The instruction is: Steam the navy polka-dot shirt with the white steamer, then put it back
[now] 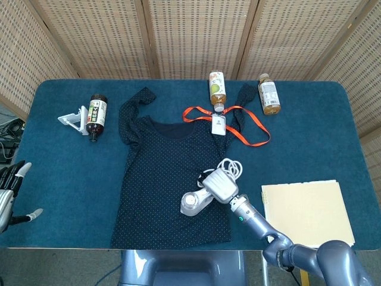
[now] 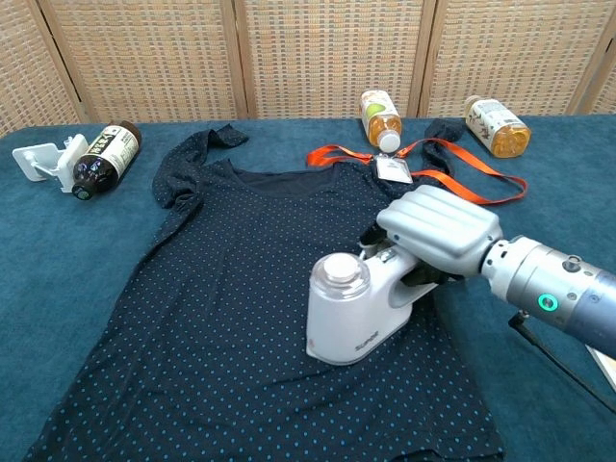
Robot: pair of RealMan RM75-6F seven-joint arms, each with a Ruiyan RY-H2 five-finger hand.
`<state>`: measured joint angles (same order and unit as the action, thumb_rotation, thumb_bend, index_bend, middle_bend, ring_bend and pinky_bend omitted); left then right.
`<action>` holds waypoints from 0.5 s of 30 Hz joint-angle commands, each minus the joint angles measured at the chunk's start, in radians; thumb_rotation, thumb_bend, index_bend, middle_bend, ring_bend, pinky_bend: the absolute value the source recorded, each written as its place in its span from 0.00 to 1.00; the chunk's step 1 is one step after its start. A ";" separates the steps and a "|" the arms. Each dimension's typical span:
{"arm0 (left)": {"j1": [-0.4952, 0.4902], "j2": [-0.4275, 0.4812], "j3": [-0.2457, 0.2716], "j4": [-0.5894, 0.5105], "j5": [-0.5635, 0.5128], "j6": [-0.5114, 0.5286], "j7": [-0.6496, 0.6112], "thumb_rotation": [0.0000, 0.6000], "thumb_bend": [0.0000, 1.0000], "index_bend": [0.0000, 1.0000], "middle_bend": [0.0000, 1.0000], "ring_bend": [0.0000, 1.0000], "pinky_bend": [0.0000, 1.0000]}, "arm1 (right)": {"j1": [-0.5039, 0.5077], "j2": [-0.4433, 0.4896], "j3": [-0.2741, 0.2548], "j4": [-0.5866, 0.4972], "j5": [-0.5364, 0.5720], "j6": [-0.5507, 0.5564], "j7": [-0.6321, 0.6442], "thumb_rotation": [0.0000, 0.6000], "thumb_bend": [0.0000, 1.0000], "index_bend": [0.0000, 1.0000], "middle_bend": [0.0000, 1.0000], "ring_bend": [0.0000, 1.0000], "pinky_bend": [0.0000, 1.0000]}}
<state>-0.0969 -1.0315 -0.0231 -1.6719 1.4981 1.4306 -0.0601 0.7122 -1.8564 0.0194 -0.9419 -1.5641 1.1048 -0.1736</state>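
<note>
The navy polka-dot shirt (image 1: pixel 161 173) (image 2: pixel 221 308) lies flat on the blue table, collar toward the far side. My right hand (image 1: pixel 221 184) (image 2: pixel 441 229) grips the handle of the white steamer (image 1: pixel 196 201) (image 2: pixel 354 306), whose head rests on the shirt's right side near its edge. The steamer's white cord (image 1: pixel 231 167) loops just behind the hand. My left hand (image 1: pixel 11 199) hangs off the table's left edge, fingers apart and holding nothing; the chest view does not show it.
An orange lanyard with a badge (image 1: pixel 219 124) (image 2: pixel 395 168) lies across the shirt's right shoulder. Two drink bottles (image 1: pixel 217 89) (image 1: pixel 268 93) lie at the far side, a dark bottle (image 1: pixel 96 114) and white holder (image 1: pixel 70 119) at far left. A yellow notepad (image 1: pixel 306 211) sits near right.
</note>
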 commanded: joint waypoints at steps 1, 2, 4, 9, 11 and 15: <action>0.000 0.000 0.000 -0.002 0.001 0.001 0.001 1.00 0.00 0.00 0.00 0.00 0.00 | -0.005 0.009 0.002 0.000 0.003 -0.002 0.014 1.00 1.00 0.80 0.64 0.75 1.00; 0.000 0.000 0.000 -0.003 0.002 0.002 0.003 1.00 0.00 0.00 0.00 0.00 0.00 | -0.005 0.011 0.001 -0.005 0.002 -0.001 0.017 1.00 1.00 0.80 0.64 0.75 1.00; 0.000 0.000 0.001 -0.005 0.003 0.003 0.004 1.00 0.00 0.00 0.00 0.00 0.00 | -0.004 0.012 0.001 -0.019 -0.002 -0.002 0.020 1.00 1.00 0.80 0.64 0.75 1.00; 0.001 0.000 0.002 -0.002 0.004 0.004 0.000 1.00 0.00 0.00 0.00 0.00 0.00 | 0.007 0.004 0.003 -0.072 -0.006 -0.020 0.005 1.00 1.00 0.80 0.64 0.75 1.00; 0.002 0.001 0.003 -0.002 0.004 0.005 -0.004 1.00 0.00 0.00 0.00 0.00 0.00 | 0.017 -0.003 0.005 -0.097 -0.011 -0.027 -0.011 1.00 1.00 0.80 0.64 0.75 1.00; 0.002 0.002 0.003 -0.001 0.006 0.007 -0.008 1.00 0.00 0.00 0.00 0.00 0.00 | 0.037 -0.020 0.009 -0.156 -0.028 -0.038 -0.049 1.00 1.00 0.80 0.64 0.75 1.00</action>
<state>-0.0945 -1.0299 -0.0198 -1.6728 1.5040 1.4379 -0.0678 0.7378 -1.8660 0.0260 -1.0742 -1.5825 1.0749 -0.2036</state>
